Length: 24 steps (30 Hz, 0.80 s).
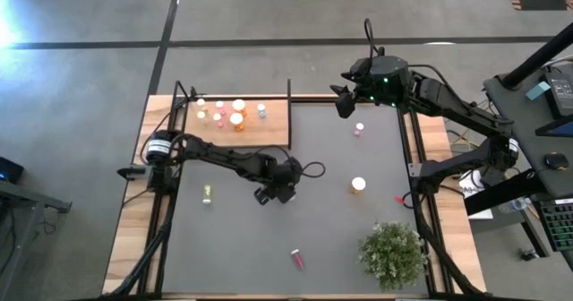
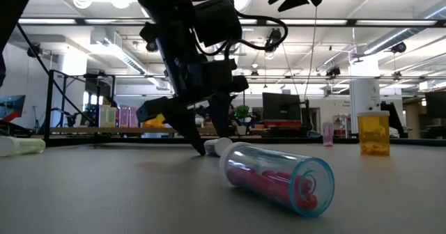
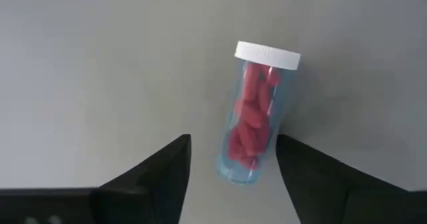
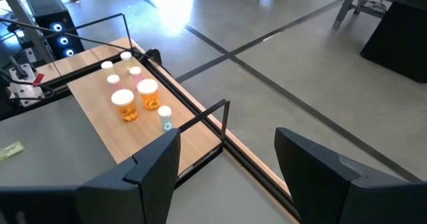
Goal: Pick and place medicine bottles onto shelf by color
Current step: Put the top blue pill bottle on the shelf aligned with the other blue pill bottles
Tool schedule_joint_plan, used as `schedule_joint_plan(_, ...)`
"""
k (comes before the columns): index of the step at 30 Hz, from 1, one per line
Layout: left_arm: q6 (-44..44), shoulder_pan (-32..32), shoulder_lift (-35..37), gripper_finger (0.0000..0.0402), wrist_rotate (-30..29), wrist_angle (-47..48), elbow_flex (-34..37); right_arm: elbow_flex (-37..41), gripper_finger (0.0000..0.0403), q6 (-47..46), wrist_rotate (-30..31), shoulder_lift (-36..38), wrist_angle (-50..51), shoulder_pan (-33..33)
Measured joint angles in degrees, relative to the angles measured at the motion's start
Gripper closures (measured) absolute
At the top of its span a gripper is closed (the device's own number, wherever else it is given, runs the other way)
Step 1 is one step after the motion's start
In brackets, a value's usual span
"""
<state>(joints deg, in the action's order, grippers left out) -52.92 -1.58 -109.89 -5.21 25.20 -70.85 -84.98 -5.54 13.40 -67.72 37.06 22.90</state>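
We see the left gripper (image 3: pixel 230 174) low over the matte grey tabletop (image 3: pixel 100 64), dark fingers spread around a clear cylindrical bottle (image 3: pixel 257 114) of red pills lying on its side, mid-table. The right gripper (image 1: pixel 343 101) hangs open near the light-wood shelf (image 1: pixel 269 126).

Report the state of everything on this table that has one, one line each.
Left pincer: open, straddling a bottle, not gripping.
Red-pill bottle there: lying on its side, capped.
Right pincer: open, empty, raised by the shelf.
Shelf bottles: upright, capped.
Orange bottle: upright on the table.
Pink bottle: upright.
Yellow-green bottle: lying down.
Red bottle by the plant: lying down.
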Motion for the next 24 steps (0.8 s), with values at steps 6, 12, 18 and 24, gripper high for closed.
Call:
schedule_joint_plan(6,0.0,0.0,0.0,0.0245,0.2,0.8,0.1,0.0,0.017,0.0,0.0,0.0,0.0,0.0)
schedule_joint_plan(12,0.0,0.0,0.0,0.0298,2.6,0.7,-0.3,0.0,0.017,0.0,0.0,0.0,0.0,0.0)
schedule_joint_plan(18,0.5,0.0,0.0,0.0333,3.4,-0.8,-0.5,0.0,0.017,0.0,0.0,0.0,0.0,0.0)
schedule_joint_plan(24,12.8,0.6,0.9,0.033,3.4,-1.2,-1.0,0.0,0.017,0.0,0.0,0.0,0.0,0.0)
